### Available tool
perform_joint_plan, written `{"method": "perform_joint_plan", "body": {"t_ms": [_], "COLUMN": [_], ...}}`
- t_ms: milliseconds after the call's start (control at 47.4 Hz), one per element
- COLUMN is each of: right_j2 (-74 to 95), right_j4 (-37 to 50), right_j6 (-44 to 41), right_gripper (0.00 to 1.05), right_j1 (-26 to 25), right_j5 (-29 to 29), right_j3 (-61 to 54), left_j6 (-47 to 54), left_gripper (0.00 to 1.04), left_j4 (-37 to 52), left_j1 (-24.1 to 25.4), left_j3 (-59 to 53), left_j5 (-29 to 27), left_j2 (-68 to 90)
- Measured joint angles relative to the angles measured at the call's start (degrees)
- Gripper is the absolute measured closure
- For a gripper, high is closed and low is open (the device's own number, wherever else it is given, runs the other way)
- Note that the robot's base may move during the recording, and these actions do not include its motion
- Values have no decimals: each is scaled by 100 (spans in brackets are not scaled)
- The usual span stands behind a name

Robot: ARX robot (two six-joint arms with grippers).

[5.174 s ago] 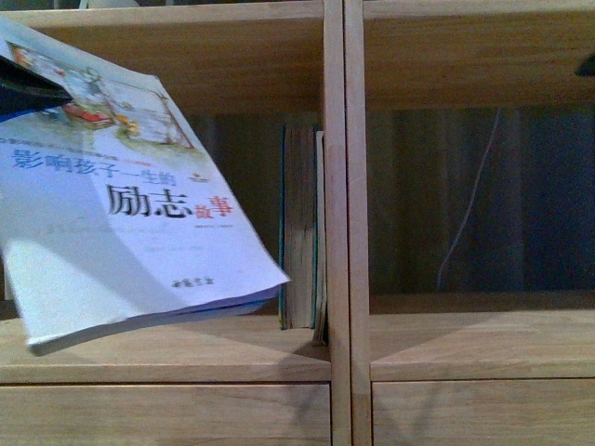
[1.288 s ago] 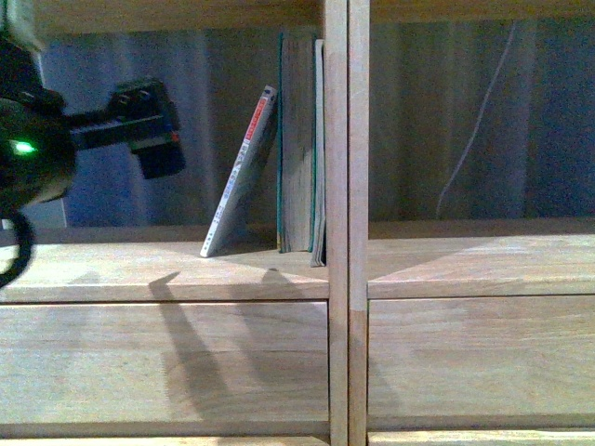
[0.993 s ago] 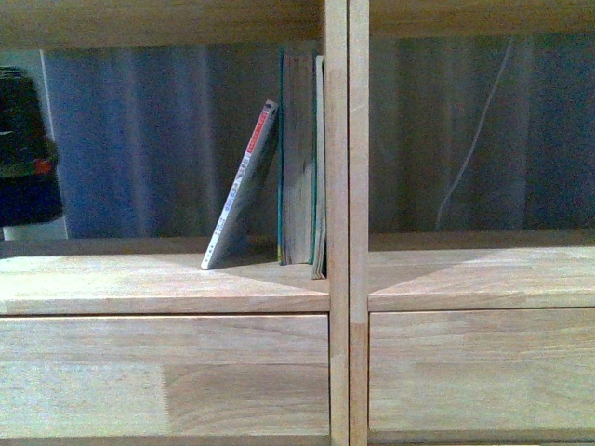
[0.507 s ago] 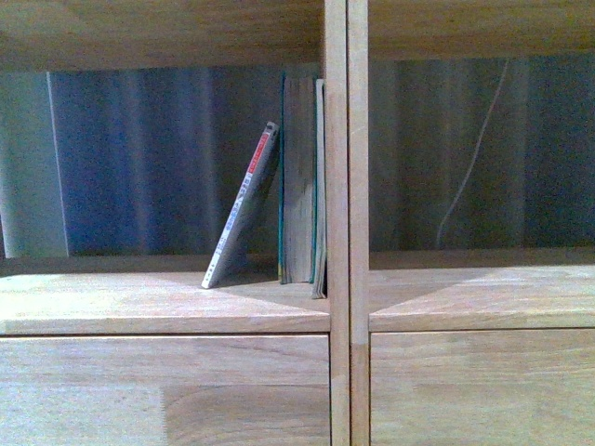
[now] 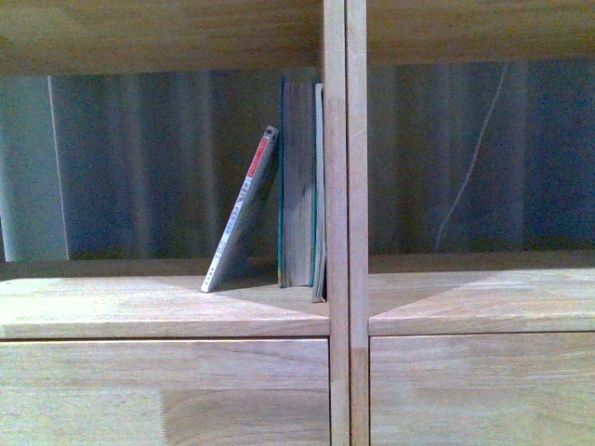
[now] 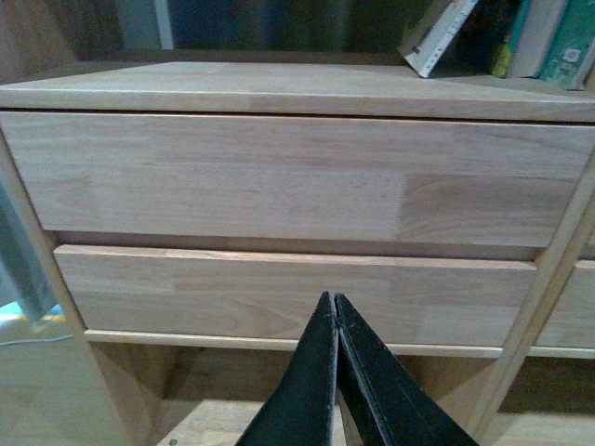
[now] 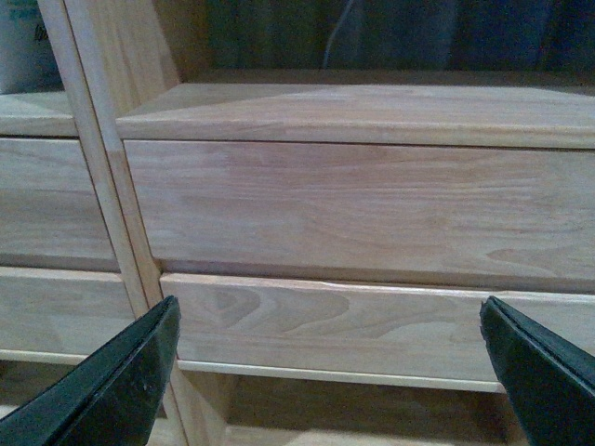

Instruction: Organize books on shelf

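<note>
The light wooden shelf (image 5: 167, 311) fills the front view. In its left compartment the thin paperback with a red-and-white spine (image 5: 242, 209) leans right against the thick teal book with yellowed pages (image 5: 297, 181). A thin pale book (image 5: 319, 190) stands between that and the centre post. No gripper shows in the front view. My left gripper (image 6: 335, 302) is shut and empty, low in front of the left drawer fronts (image 6: 279, 181); the leaning paperback (image 6: 439, 35) is far above it. My right gripper (image 7: 330, 334) is open and empty before the right drawer fronts (image 7: 372, 209).
The centre posts (image 5: 346, 223) divide the two columns. The right compartment holds no books; a thin white cable (image 5: 469, 177) hangs behind it. A dark striped curtain (image 5: 139, 167) shows behind the shelf. A pale object (image 7: 23, 42) shows at the edge of the right wrist view.
The left arm held the paperback in front of the shelf, then left it leaning against the teal book and drew back out of the front view. The view has shifted slightly upward.
</note>
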Motion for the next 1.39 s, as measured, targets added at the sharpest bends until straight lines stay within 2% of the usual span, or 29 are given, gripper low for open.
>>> {"method": "perform_joint_plan", "body": {"t_ms": [84,444,676,887,929,950,993,1204,1309,1394], "right_j2": [0,0,0,0,0,0,-7,-205,-841,-1139], "right_j4": [0,0,0,0,0,0,-11,-234,-1075,-1226], "right_j6": [0,2,0,0,0,2,2,2,0,-2], "right_gripper": [7,7,7,7,7,7,10,38,54,66], "right_j1": [0,0,0,0,0,0,0,0,2,2], "right_j5": [-2,-2,0,-2,-2,-2,0,0,2,-4], "right_j3": [0,0,0,0,0,0,0,0,0,0], "left_j6": [-4,-7,-4,-4,0,-2,-2,-2,-2,-2], "left_gripper": [102,102,60,13,6,6,8,7,7,7], "left_j4": [-11,-13,-13,-13,-13,-13,-13,-13,-13,-13], "left_j1": [369,426,426,428,428,428,428,428,428,431], "left_j3": [0,0,0,0,0,0,0,0,0,0], "left_j5": [125,208,210,210,210,210,210,210,212,214], "left_j2": [-24,-26,-26,-26,-26,-26,-26,-26,-26,-26]}}
